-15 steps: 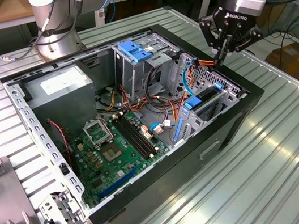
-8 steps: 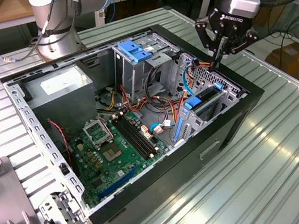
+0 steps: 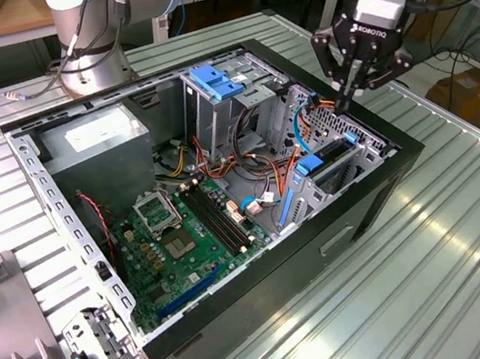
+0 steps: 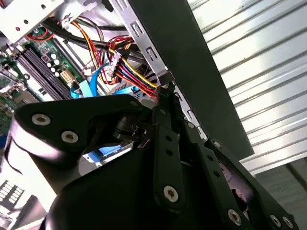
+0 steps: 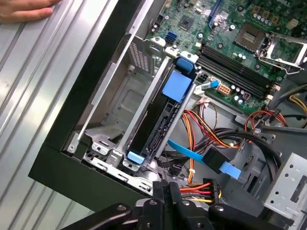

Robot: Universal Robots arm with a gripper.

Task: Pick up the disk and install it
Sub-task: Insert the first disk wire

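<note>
The disk is a dark flat drive in a bright blue carrier. It sits on edge in the metal drive cage at the exterior view's right end of the open computer case. In the first wrist view the disk lies lengthwise in its bay, a blue tab at each end. My gripper hovers just above and behind the cage, over the case's far rim. Its fingers are almost shut, most likely on a thin cable, beside the orange and red cable bundle. The fingertips point at the case wall by the cables.
A light-blue slotted bracket tops the middle cage, and a grey power supply sits at the far left. The motherboard covers the case floor. Loose cables cross beside the disk bay. A hand rests on the ribbed table.
</note>
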